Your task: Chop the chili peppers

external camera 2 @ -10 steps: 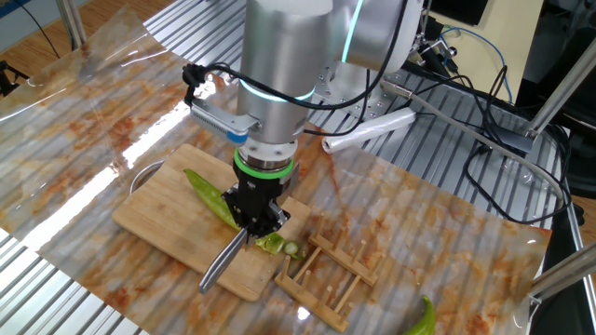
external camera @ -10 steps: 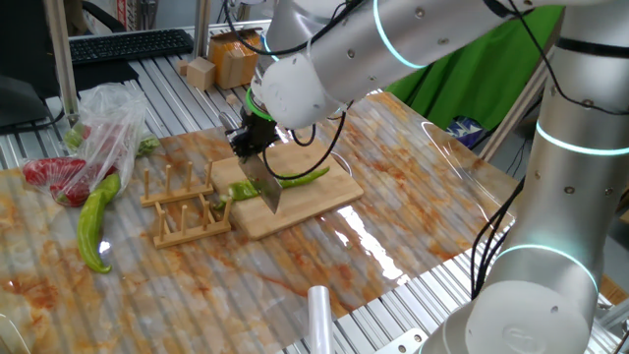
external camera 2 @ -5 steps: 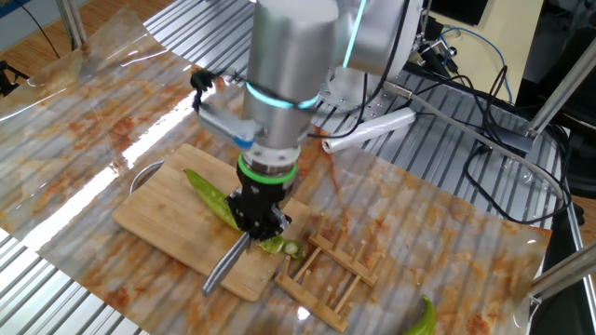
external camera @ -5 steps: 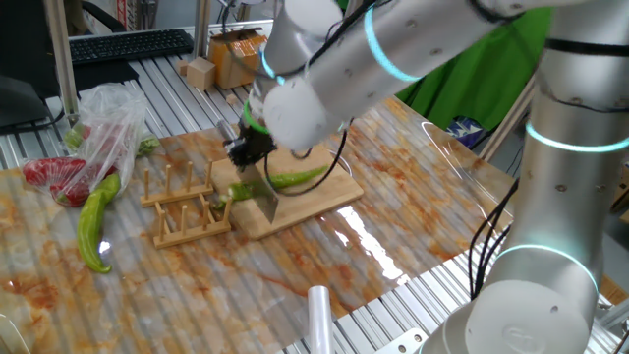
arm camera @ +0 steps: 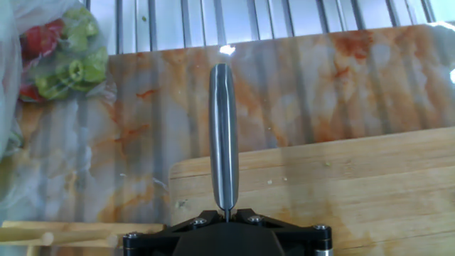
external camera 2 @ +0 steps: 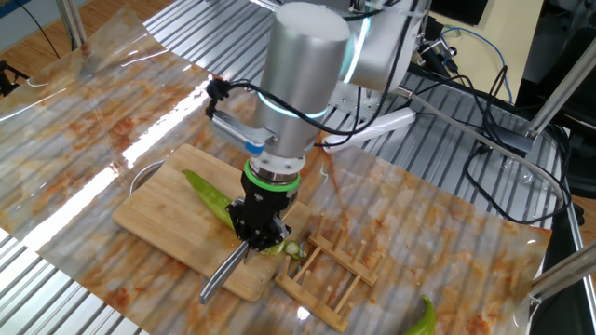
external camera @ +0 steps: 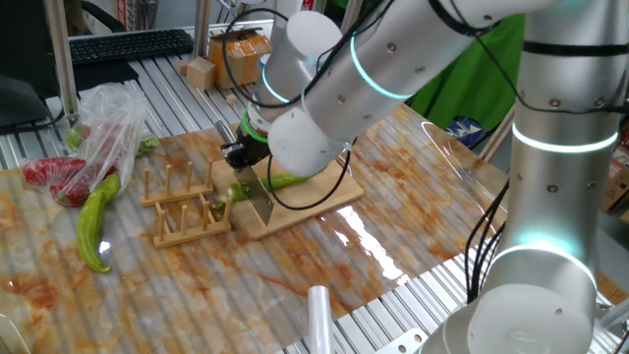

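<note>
A slim dark-green chili pepper (external camera: pixel 298 179) (external camera 2: pixel 209 194) lies across the wooden cutting board (external camera: pixel 314 203) (external camera 2: pixel 163 216). Short cut chunks (external camera: pixel 237 192) (external camera 2: pixel 291 248) sit at the board's edge beside the rack. My gripper (external camera: pixel 246 157) (external camera 2: pixel 255 226) (arm camera: pixel 226 212) is shut on a steel knife (external camera: pixel 258 194) (external camera 2: pixel 222 275) (arm camera: pixel 224 135). The blade points down onto the board, across the chili near its cut end. In the hand view I see the knife edge-on above the board (arm camera: pixel 355 178); the chili is out of that view.
A wooden peg rack (external camera: pixel 187 206) (external camera 2: pixel 328 277) stands against the board. A thicker pale green pepper (external camera: pixel 95 221) (external camera 2: pixel 421 316) and a plastic bag of red peppers (external camera: pixel 61 175) (arm camera: pixel 60 53) lie beyond it. A white roll (external camera: pixel 319 315) (external camera 2: pixel 372 128) rests on the table.
The gripper and knife have moved down a little toward the board, and the arm's upper links have swung over them. The chili and the cut chunks have stayed put.
</note>
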Tool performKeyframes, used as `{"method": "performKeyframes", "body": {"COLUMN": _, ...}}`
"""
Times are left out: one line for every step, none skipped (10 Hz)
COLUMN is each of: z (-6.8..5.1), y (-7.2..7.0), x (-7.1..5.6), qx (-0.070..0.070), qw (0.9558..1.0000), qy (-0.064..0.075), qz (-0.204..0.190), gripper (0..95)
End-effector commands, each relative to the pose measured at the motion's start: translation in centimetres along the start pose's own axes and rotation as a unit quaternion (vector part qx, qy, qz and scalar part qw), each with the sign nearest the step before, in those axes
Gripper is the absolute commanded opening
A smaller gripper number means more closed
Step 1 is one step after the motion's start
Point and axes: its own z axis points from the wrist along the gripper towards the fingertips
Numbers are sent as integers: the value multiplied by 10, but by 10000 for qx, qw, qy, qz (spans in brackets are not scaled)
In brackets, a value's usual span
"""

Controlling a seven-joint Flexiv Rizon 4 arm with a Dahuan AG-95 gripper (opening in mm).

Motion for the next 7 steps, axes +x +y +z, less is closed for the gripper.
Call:
{"method": "performKeyframes", "body": {"z": 5, "y": 3, "x": 4, "qx": -267, "qw": 9995, "qy": 172, "qz": 70, "gripper": 0}}
{"method": "performKeyframes", "body": {"z": 6, "y": 3, "x": 3, "qx": -207, "qw": 9996, "qy": 170, "qz": 47, "gripper": 0}}
{"method": "performKeyframes", "body": {"z": 8, "y": 2, "x": 3, "qx": -202, "qw": 9996, "qy": 170, "qz": 43, "gripper": 0}}
{"method": "performKeyframes", "body": {"z": 11, "y": 1, "x": 3, "qx": -215, "qw": 9996, "qy": 161, "qz": 31, "gripper": 0}}
{"method": "performKeyframes", "body": {"z": 10, "y": 1, "x": 2, "qx": -200, "qw": 9997, "qy": 162, "qz": 33, "gripper": 0}}
{"method": "performKeyframes", "body": {"z": 5, "y": 0, "x": 2, "qx": -214, "qw": 9996, "qy": 175, "qz": 31, "gripper": 0}}
{"method": "performKeyframes", "body": {"z": 2, "y": 0, "x": 2, "qx": -231, "qw": 9996, "qy": 129, "qz": 45, "gripper": 0}}
